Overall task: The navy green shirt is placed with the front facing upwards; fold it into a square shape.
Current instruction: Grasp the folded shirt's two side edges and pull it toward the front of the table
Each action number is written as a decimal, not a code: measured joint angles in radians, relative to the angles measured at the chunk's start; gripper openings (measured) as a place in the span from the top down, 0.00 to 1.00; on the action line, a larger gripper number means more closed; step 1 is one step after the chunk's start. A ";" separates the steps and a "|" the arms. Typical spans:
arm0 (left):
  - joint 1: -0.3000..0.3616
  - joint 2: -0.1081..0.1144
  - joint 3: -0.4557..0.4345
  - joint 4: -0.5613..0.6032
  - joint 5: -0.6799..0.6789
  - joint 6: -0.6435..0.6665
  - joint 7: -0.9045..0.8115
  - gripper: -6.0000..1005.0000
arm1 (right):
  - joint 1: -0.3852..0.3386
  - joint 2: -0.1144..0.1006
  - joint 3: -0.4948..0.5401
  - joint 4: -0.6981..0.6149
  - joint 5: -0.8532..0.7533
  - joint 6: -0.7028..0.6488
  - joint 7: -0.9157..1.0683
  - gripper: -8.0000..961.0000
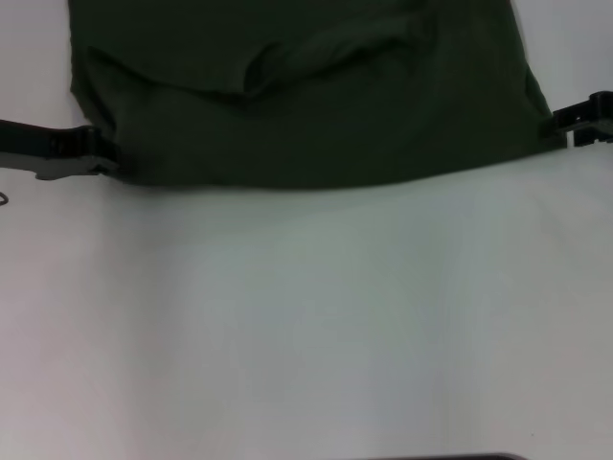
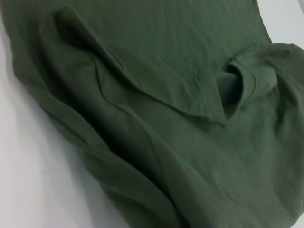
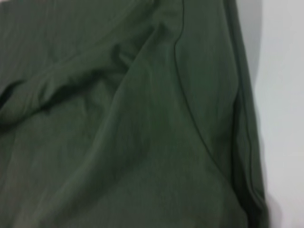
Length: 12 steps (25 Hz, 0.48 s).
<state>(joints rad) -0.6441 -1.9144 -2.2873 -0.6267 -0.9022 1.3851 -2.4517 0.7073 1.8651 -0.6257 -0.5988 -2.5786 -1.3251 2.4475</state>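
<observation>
The navy green shirt [image 1: 316, 105] lies across the far part of the white table [image 1: 306, 316], folded over itself, and no chest letters show. Its near edge runs in a loose, gentle curve between my two grippers. My left gripper [image 1: 110, 158] grips the shirt's near left corner. At the near right corner my right gripper [image 1: 560, 123] is open. In the left wrist view the shirt [image 2: 166, 142] shows its collar [image 2: 232, 88] with a blue mark inside. The right wrist view is filled by creased shirt [image 3: 118, 133] cloth and a side seam.
Bare white table surface stretches from the shirt's near edge toward me. A dark edge [image 1: 441, 457] shows at the bottom of the head view. White table [image 2: 28, 180] flanks the cloth in the left wrist view, and the table [image 3: 285, 95] also shows in the right wrist view.
</observation>
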 joint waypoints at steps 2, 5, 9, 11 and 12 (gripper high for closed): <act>0.000 0.006 -0.003 0.001 0.000 0.011 -0.005 0.99 | 0.002 0.011 -0.008 0.004 0.000 0.010 -0.005 0.30; 0.002 0.012 -0.009 0.003 0.000 0.028 -0.007 0.99 | 0.002 0.024 -0.011 0.000 0.000 0.020 -0.016 0.30; 0.014 0.020 -0.021 0.010 0.000 0.031 -0.007 0.99 | -0.003 0.025 -0.010 -0.005 0.005 0.022 -0.023 0.30; 0.020 0.022 -0.027 0.010 0.000 0.030 -0.006 0.99 | -0.006 0.025 -0.006 -0.005 0.005 0.022 -0.036 0.30; 0.022 0.022 -0.027 0.010 0.000 0.030 -0.006 0.99 | -0.007 0.025 -0.003 -0.005 0.005 0.022 -0.052 0.30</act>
<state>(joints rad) -0.6224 -1.8925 -2.3145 -0.6166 -0.9018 1.4155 -2.4577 0.7002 1.8903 -0.6290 -0.6042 -2.5739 -1.3028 2.3952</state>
